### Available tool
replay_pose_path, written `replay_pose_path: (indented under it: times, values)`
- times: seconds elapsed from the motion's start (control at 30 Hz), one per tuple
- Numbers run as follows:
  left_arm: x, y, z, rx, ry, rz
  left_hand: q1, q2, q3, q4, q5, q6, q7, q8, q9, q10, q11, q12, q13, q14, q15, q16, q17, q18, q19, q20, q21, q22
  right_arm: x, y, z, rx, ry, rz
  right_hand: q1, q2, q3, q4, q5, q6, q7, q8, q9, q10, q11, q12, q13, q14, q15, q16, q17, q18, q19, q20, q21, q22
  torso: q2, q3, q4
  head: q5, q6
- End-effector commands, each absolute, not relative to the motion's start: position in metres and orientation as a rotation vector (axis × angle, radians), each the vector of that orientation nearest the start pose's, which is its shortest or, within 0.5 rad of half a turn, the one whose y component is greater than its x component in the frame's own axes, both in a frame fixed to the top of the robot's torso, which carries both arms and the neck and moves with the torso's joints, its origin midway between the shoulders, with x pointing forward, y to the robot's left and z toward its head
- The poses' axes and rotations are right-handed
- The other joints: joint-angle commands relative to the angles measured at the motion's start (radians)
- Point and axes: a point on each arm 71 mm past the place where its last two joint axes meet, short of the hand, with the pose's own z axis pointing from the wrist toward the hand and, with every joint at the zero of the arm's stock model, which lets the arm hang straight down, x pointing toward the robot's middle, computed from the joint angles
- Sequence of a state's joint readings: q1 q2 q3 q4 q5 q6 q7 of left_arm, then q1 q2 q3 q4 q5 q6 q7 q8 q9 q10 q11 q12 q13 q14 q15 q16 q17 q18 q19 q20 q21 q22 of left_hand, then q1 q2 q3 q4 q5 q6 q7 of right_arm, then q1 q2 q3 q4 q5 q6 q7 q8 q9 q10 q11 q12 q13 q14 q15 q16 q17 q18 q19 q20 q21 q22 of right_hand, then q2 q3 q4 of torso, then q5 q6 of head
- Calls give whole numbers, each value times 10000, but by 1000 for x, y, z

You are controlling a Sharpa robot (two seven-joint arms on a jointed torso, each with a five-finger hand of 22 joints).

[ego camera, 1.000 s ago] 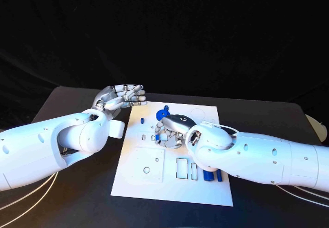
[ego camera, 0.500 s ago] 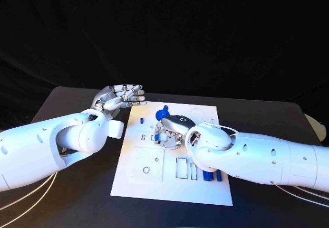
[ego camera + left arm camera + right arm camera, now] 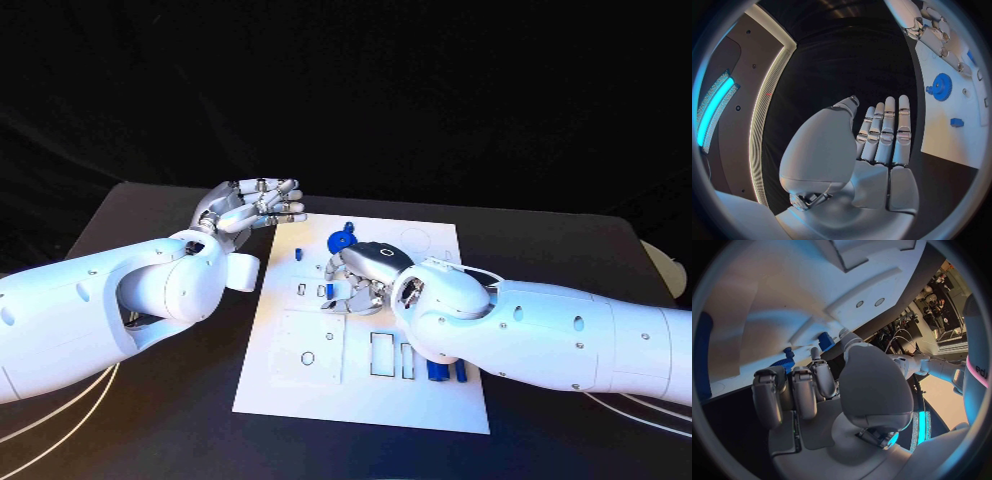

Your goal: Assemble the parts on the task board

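Your left hand (image 3: pixel 255 205) is raised above the black table (image 3: pixel 130 215) just off the far left corner of the task board (image 3: pixel 289 380). Its fingers (image 3: pixel 891 127) are straight and side by side, the thumb set apart, and it holds nothing.

Your right hand (image 3: pixel 361 275) is down over the middle of the board, knuckles up, fingers curled in toward the plate. In the right wrist view the curled fingers (image 3: pixel 795 392) sit close above the white surface, but you cannot tell from any view whether they have a part pinched between them; a bit of blue shows at the fingertips in the head view, which may be a part on the board.

The blue gear (image 3: pixel 340 240) stands on the board just beyond the right hand. A small blue block (image 3: pixel 300 253) lies to the left of the gear. Two long blue pieces (image 3: pixel 438 368) lie side by side near the board's near right edge, partly under your right forearm, beside the rectangular slots (image 3: pixel 381 354).
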State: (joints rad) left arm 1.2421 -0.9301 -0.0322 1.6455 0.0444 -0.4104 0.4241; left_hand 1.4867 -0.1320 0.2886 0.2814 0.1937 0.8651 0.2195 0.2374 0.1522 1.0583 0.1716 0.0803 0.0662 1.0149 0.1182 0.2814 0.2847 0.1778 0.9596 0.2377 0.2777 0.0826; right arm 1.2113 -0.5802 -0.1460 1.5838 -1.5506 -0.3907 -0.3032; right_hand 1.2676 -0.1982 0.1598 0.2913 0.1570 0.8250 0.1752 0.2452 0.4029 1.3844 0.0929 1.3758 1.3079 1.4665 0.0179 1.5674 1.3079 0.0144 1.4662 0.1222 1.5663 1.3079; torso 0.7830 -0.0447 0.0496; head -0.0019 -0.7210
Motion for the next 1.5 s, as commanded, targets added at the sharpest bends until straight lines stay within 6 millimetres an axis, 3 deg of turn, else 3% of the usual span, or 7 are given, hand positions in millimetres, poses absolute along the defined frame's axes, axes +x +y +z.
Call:
replay_pose_path:
  times: [0.03, 0.4, 0.53, 0.63, 0.8, 1.0, 1.5]
  values:
    - [477, 222, -146, -11028, 13408, -15321, 29, -89, 60, -7, -48, 69, 27, -68, -15, 66, -30, -52, 2, 41, 48, -65, 23, 68, 67, -8, -38, -12, 439, -64, -192, -2716, 15484, 7996, 112, 200, -513, 20, 64, -64, 18, -62, -12, -57, 22, -37, 619, 1017, 54, 2, 2521, -144, 1046, 72, 45, 2629, -17, 9, 3, 5, 6]
    - [480, 224, -155, -8571, 16249, -13640, -1032, -324, -423, 78, -105, 1026, -444, 384, 262, 1814, -677, 502, 269, 2639, -787, 1486, 1285, 78, 2125, -937, 1154, 463, 450, -119, -150, -406, 14612, 10244, 949, 758, -149, -54, 402, 488, -139, 257, 102, 186, -118, 226, 846, 977, -58, -48, 2365, -118, 985, -11, -39, 2569, -183, 56, -11, 26, 21]
    - [484, 224, -153, -7103, 17871, -12477, -1808, -229, -729, 149, -107, 1072, -715, 421, 487, 2680, -1034, 1088, 806, 3800, -1229, 5283, 4580, 16, 3191, -1538, 2662, 1301, 459, -153, -136, 833, 14730, 10367, 923, 775, -140, -31, 418, 556, -162, 312, 126, 232, -139, 272, 888, 984, -77, -39, 2395, -137, 1030, -30, 24, 2613, -275, 95, -13, 27, -16]
    - [488, 223, -151, -5718, 19332, -10981, -2779, 176, -1047, 105, -106, 1129, -914, 582, 780, 3190, -1261, 2030, 1661, 4660, -1422, 9840, 9189, -74, 3499, -1744, 4354, 2666, 464, -180, -130, 1671, 14747, 10238, 905, 787, -123, -32, 500, 664, -208, 410, 184, 289, -180, 327, 938, 988, -113, -35, 2409, -144, 1046, -62, 45, 2629, -347, 130, -7, 49, -88]
    - [492, 217, -148, -3806, 20831, -8489, -3328, 428, -1560, 136, -140, 1222, -1217, 1442, 1866, 2679, -1526, 4634, 4217, 5297, -1663, 12294, 12030, -653, 3964, -1904, 8992, 8126, 468, -206, -127, 2336, 14756, 9898, 895, 786, -121, -28, 524, 683, -218, 432, 200, 284, -190, 321, 930, 986, -122, -39, 2398, -144, 1046, -72, 45, 2629, -415, 183, 17, 75, -186]
    - [496, 203, -147, -2469, 21718, -6490, -3125, 548, -1935, 129, -88, 998, -1389, 2324, 3129, 2644, -1673, 8805, 8409, 5492, -1761, 12749, 12653, -1014, 4497, -2018, 10901, 10832, 470, -220, -127, 2702, 14813, 9591, 867, 781, -127, -18, 538, 689, -223, 446, 213, 239, -196, 274, 880, 972, -129, -56, 2343, -132, 1019, -80, 7, 2602, -478, 223, 49, 63, -257]
    - [506, 165, -155, -811, 22712, -4151, -3239, 747, -2213, 128, -99, 637, -1367, 2559, 3770, 2408, -1651, 9418, 9079, 5543, -1759, 12861, 12813, -1220, 4991, -2037, 11568, 12017, 474, -228, -129, 2878, 14938, 9138, 818, 769, -125, -18, 665, 649, -232, 462, 248, 213, -213, 241, 848, 956, -147, -78, 2278, -117, 983, -104, -44, 2567, -485, 223, 57, 150, -349]
